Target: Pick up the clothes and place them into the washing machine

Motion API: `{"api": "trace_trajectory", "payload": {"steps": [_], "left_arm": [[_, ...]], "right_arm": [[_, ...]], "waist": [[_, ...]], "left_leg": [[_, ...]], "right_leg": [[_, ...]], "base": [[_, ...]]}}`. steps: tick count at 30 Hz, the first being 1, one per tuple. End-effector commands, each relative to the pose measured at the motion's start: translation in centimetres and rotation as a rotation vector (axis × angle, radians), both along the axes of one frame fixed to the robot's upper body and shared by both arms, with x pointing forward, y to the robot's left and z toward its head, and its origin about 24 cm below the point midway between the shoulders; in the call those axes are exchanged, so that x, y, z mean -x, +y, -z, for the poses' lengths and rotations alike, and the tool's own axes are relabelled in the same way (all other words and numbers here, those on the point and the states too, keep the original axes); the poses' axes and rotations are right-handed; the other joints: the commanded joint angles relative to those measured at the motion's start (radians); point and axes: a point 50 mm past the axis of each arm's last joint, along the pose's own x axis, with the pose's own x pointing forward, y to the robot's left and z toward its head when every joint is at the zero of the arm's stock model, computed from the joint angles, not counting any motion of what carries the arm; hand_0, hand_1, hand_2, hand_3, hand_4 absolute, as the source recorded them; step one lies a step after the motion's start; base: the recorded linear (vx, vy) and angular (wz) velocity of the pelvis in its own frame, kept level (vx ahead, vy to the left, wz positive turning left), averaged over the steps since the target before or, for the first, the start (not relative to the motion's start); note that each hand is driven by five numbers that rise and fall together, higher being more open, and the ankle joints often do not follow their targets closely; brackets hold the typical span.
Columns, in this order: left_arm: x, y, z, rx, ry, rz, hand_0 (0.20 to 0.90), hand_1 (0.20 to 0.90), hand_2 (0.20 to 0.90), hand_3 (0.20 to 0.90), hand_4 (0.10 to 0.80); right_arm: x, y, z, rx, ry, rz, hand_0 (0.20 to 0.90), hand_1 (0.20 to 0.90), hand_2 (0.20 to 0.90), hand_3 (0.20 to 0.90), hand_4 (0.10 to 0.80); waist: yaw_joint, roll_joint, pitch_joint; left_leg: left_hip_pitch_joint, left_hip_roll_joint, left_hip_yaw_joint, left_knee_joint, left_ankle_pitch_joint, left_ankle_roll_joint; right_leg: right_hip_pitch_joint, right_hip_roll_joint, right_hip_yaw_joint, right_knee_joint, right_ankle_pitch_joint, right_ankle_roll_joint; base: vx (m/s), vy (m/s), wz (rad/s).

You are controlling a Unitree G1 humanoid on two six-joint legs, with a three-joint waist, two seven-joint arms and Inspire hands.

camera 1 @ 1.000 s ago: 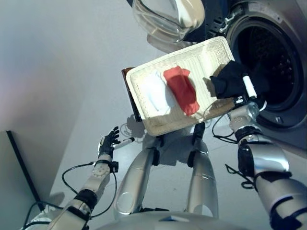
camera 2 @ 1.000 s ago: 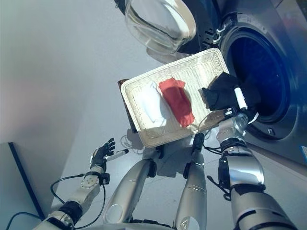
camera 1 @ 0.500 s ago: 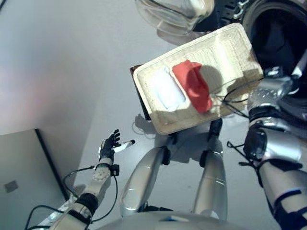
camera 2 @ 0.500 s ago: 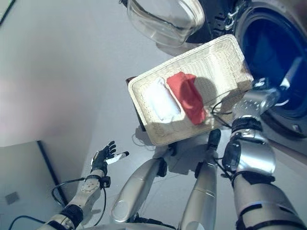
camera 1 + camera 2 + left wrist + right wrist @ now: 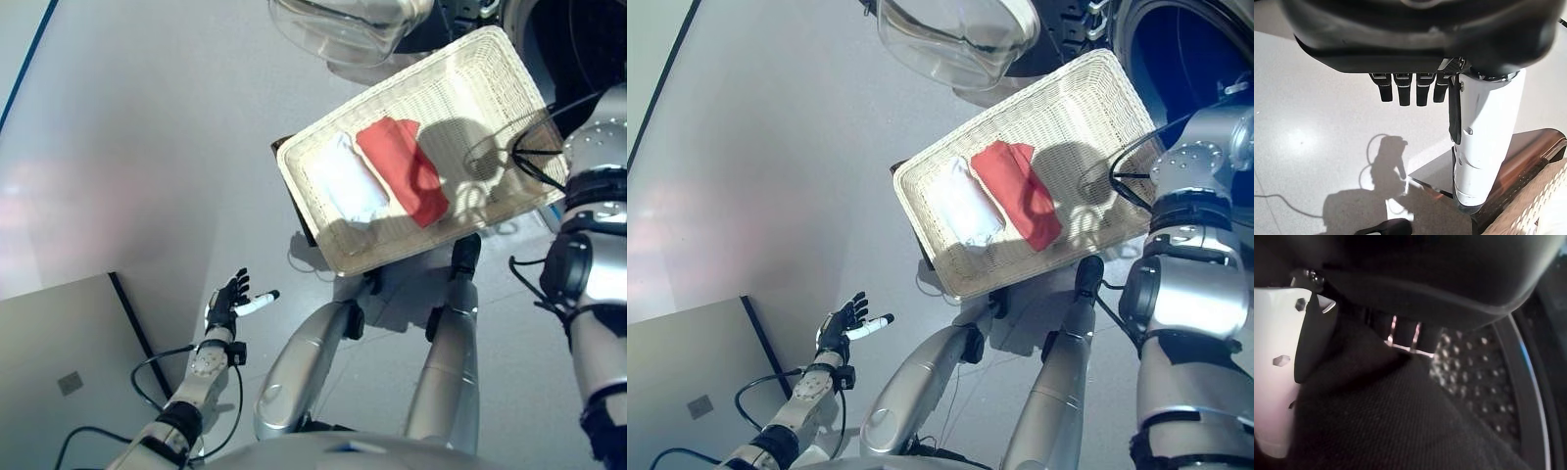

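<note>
A shallow wicker basket (image 5: pixel 490 88) rests on a low dark brown box (image 5: pixel 297 217) beside the washing machine. A white garment (image 5: pixel 345 183) and a red garment (image 5: pixel 404 171) lie side by side in it. My right arm (image 5: pixel 1200 166) reaches past the basket's right end into the machine's drum (image 5: pixel 1176 44). In the right wrist view my right hand (image 5: pixel 1283 357) is shut on a black garment (image 5: pixel 1391 421), with the drum's perforated wall (image 5: pixel 1474 382) just beyond it. My left hand (image 5: pixel 229 302) hangs low at the left, open and empty; its straight fingers (image 5: pixel 1408 90) show in the left wrist view.
The machine's round glass door (image 5: pixel 343 24) stands open above the basket's far edge. A grey panel (image 5: pixel 59 362) lies at the lower left of the floor. The box's corner (image 5: pixel 1528 161) and the basket's rim (image 5: pixel 1542 205) show in the left wrist view.
My right hand has carried the black garment from the basket's right end into the drum. The camera has shifted. The left hand has stayed in place.
</note>
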Motion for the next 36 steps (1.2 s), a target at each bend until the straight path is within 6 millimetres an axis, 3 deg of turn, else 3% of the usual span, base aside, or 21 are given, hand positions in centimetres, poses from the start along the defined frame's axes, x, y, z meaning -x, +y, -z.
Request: {"api": "trace_trajectory", "payload": {"steps": [1, 11, 16, 21, 23, 25, 28, 36], "left_arm": [[2.3, 2.8, 0.9, -0.049, 0.036, -0.096, 0.900, 0.900, 0.900, 0.900, 0.800], [2.4, 2.5, 1.2, -0.018, 0.048, -0.129, 0.900, 0.900, 0.900, 0.900, 0.800], [2.6, 2.5, 1.5, -0.026, 0.072, -0.129, 0.900, 0.900, 0.900, 0.900, 0.800], [2.8, 2.1, 1.8, -0.011, 0.088, -0.122, 0.900, 0.900, 0.900, 0.900, 0.800], [2.8, 2.3, 1.9, -0.019, 0.099, -0.111, 0.900, 0.900, 0.900, 0.900, 0.800], [2.8, 2.4, 1.9, -0.025, 0.104, -0.106, 0.900, 0.900, 0.900, 0.900, 0.800], [3.0, 2.7, 2.0, -0.038, 0.128, -0.089, 0.900, 0.900, 0.900, 0.900, 0.800], [3.6, 2.9, 2.1, -0.041, 0.137, -0.060, 0.900, 0.900, 0.900, 0.900, 0.800]], "right_arm": [[7.1, -1.8, -11.4, 0.395, -0.266, 0.233, 0.900, 0.900, 0.900, 0.900, 0.800], [3.8, -1.1, -7.5, 0.315, -0.181, 0.120, 0.900, 0.900, 0.900, 0.900, 0.800], [1.3, -0.7, -3.5, 0.217, -0.051, 0.043, 0.900, 0.900, 0.900, 0.900, 0.800], [-0.5, 0.2, -1.0, 0.151, 0.004, -0.044, 0.900, 0.900, 0.900, 0.900, 0.800], [-1.0, -0.6, 1.3, 0.126, 0.186, -0.048, 0.900, 0.900, 0.900, 0.900, 0.800], [-1.8, -0.1, 2.4, 0.098, 0.257, -0.102, 0.900, 0.900, 0.900, 0.900, 0.800], [-1.9, -0.8, 4.8, 0.097, 0.480, -0.121, 0.900, 0.900, 0.900, 0.900, 0.800], [-2.3, -0.2, 6.7, 0.122, 0.617, -0.162, 0.900, 0.900, 0.900, 0.900, 0.800]], "waist": [[-0.019, 0.012, -0.095], [-0.029, 0.017, -0.095], [-0.028, 0.018, -0.097], [-0.025, 0.017, -0.098], [-0.023, 0.012, -0.100], [-0.024, 0.009, -0.098], [-0.026, -0.001, -0.100], [-0.019, -0.014, -0.103]], "left_leg": [[-0.047, 0.010, -0.078, 0.003, 0.020, -0.120], [-0.046, 0.006, -0.071, 0.001, 0.015, -0.120], [-0.040, 0.009, -0.071, -0.002, 0.017, -0.121], [-0.033, 0.011, -0.070, -0.008, 0.022, -0.123], [-0.028, 0.012, -0.071, -0.010, 0.023, -0.125], [-0.023, 0.015, -0.069, -0.012, 0.024, -0.126], [-0.019, 0.018, -0.069, -0.014, 0.026, -0.128], [-0.015, 0.024, -0.079, -0.014, 0.035, -0.131]], "right_leg": [[0.027, 0.066, -0.056, 0.141, -0.148, -0.039], [0.029, 0.068, -0.051, 0.134, -0.141, -0.045], [0.037, 0.072, -0.050, 0.126, -0.137, -0.047], [0.048, 0.075, -0.048, 0.115, -0.133, -0.049], [0.055, 0.076, -0.053, 0.112, -0.131, -0.050], [0.063, 0.079, -0.056, 0.106, -0.127, -0.053], [0.073, 0.082, -0.062, 0.098, -0.124, -0.055], [0.088, 0.089, -0.072, 0.086, -0.120, -0.060]], "base": [[0.000, 0.000, 0.00], [0.001, 0.005, -0.02], [-0.003, 0.002, 0.01], [-0.001, 0.000, -0.01], [0.000, 0.000, 0.00], [-0.010, -0.010, -0.03], [-0.008, -0.009, -0.02], [-0.007, -0.013, 0.00]]}}
